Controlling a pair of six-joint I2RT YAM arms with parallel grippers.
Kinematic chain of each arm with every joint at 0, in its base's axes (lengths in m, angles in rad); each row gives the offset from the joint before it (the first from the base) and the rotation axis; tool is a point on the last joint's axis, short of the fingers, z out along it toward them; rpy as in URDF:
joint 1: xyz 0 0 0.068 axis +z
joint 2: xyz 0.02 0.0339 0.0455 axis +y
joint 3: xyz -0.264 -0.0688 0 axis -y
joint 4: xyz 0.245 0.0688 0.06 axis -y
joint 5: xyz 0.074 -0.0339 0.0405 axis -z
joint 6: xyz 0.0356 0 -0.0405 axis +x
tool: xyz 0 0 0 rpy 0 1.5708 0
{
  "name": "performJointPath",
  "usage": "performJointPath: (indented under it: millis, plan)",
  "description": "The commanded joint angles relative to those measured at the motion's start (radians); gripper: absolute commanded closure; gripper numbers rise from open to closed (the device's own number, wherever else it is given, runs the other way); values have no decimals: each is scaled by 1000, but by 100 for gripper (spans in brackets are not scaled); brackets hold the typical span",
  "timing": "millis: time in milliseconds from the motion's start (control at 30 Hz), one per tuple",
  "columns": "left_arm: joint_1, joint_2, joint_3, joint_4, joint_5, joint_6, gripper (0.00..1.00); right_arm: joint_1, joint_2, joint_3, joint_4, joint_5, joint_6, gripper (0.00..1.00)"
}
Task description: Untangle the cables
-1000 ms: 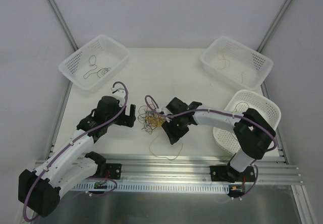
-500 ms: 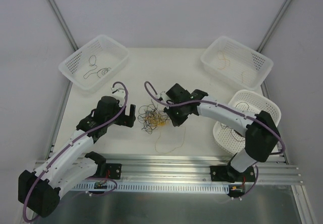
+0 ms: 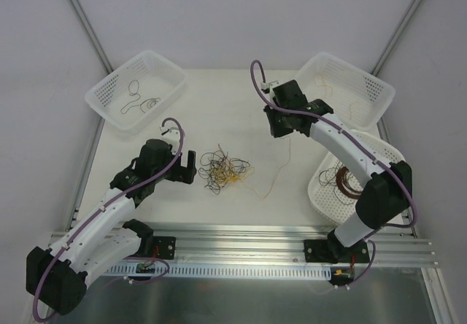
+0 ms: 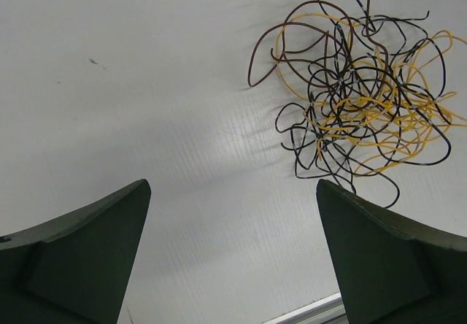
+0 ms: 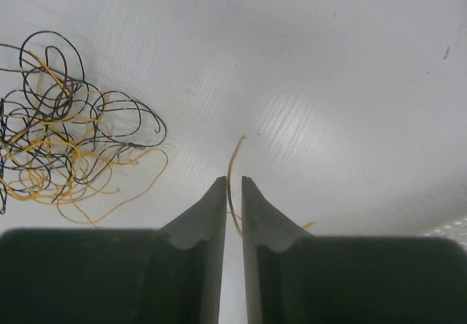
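Observation:
A tangle of thin yellow, brown and black cables (image 3: pixel 222 169) lies on the white table between the arms; it also shows in the left wrist view (image 4: pixel 357 98) and the right wrist view (image 5: pixel 69 141). My right gripper (image 3: pixel 282 129) is raised at the back right, shut on one yellow-tan cable (image 3: pixel 279 165) that hangs down and trails toward the tangle; a short end curves out between the fingertips (image 5: pixel 232 171). My left gripper (image 3: pixel 190 167) is open and empty, low over the table just left of the tangle, its fingers (image 4: pixel 80 251) wide apart.
A white basket (image 3: pixel 109 98) at the back left holds dark strands. A white basket (image 3: pixel 376 87) at the back right holds yellow-tan strands. A round white basket (image 3: pixel 325 189) at the right holds a dark-brown ring coil (image 3: pixel 349 182). A metal rail (image 3: pixel 241 240) runs along the near edge.
My right gripper has risen from the tangle and swung back and to the right, drawing one yellow-tan cable out of the pile. The left arm has not moved.

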Motion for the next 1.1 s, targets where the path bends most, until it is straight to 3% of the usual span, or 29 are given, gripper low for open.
performJointPath:
  millis: [0,133,233,433,767,1067]
  plan:
    - [10,-18,26,21,25,-60,1,-3,31,9,68,-25,51,78]
    - [10,17,60,20,16,-211,1,-2,36,43,54,-34,52,46]
    - [10,69,115,21,8,-294,1,-3,-14,29,54,-20,51,29]
    - [10,243,271,0,19,-446,1,0,-139,-52,38,4,44,8]
    - [-35,561,515,-46,-2,-532,10,4,-370,-255,55,-26,92,4]
    - [-102,782,646,-82,-51,-534,37,14,-430,-396,126,-89,147,4]
